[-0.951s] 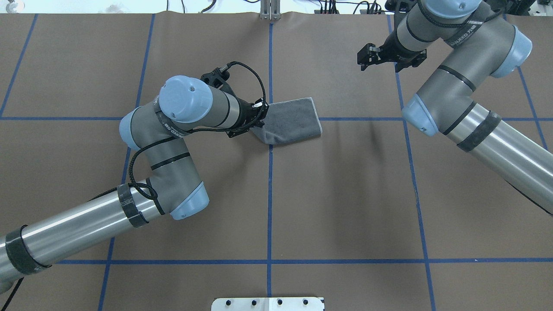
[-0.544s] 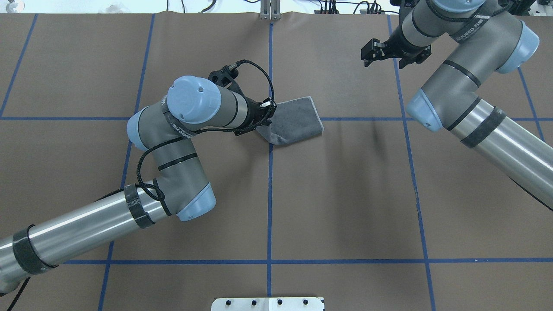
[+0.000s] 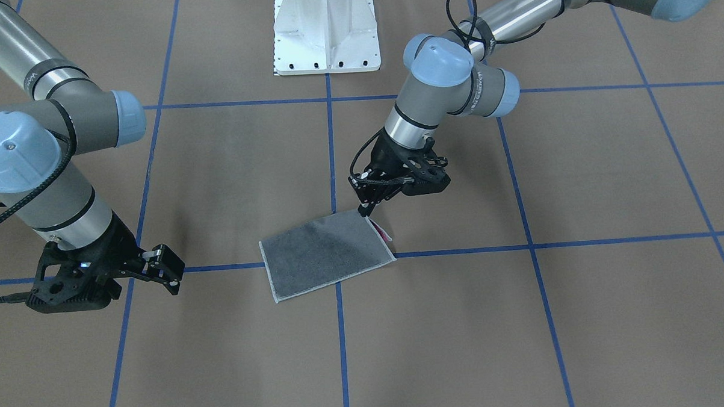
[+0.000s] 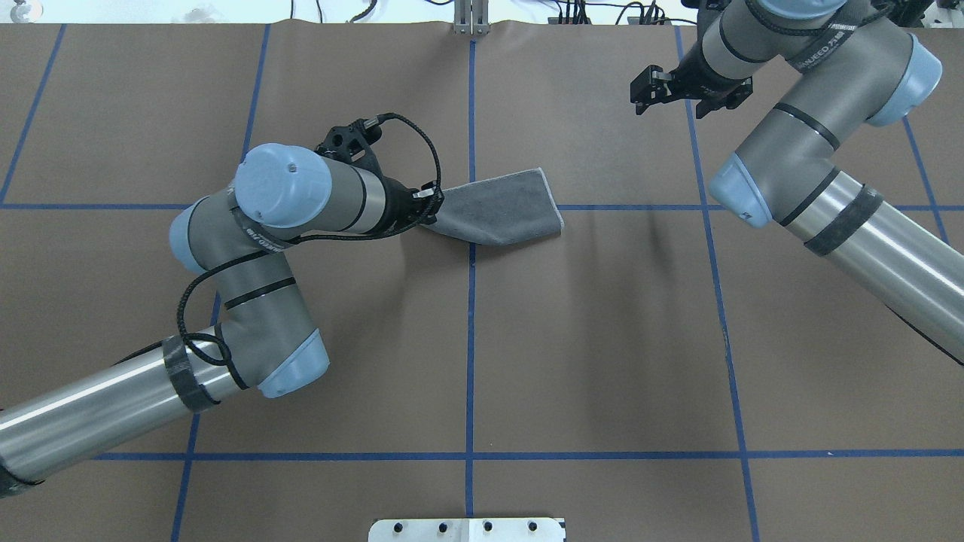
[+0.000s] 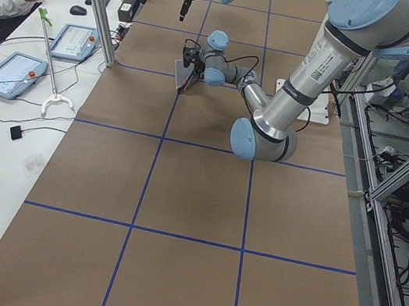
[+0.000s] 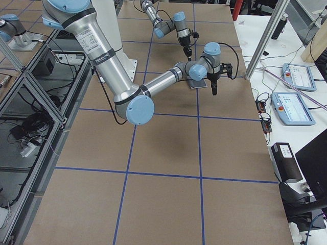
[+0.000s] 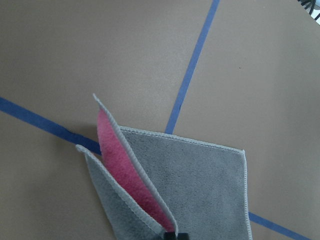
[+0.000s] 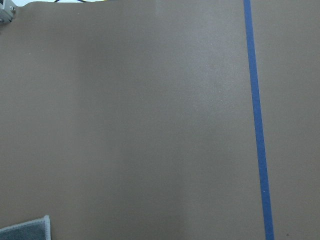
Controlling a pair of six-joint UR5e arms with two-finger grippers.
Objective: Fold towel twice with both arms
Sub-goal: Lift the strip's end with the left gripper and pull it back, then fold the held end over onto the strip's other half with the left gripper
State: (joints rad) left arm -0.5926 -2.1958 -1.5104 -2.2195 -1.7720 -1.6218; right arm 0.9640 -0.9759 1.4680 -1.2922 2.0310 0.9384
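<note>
In the overhead view the left hand (image 4: 428,211) is hidden under its own wrist. Its wrist camera shows only the dark tips of the fingertips (image 7: 170,234) at the bottom edge. The front view shows it best: the left hand (image 3: 368,212) is clamped on one corner of the towel (image 3: 325,256). There the layers are lifted and splay apart, baring the pink inner face. The right wrist camera catches only a cut-off corner of the towel (image 8: 25,231).

The towel (image 4: 501,207) lies folded, grey side up, on the desk (image 4: 602,339). Its long axis runs straight out from the left hand toward the right arm's side and crosses the centre blue tape line (image 4: 471,339). It tapers toward the grip, and its far short edge lies flat.

The right hand (image 4: 639,96) hangs well apart from the towel with its fingers spread and nothing between them.

Since half a second ago the left hand has drawn back, away from the right hand, pulling the held end with it. The towel's far edge and the right hand have barely moved.
</note>
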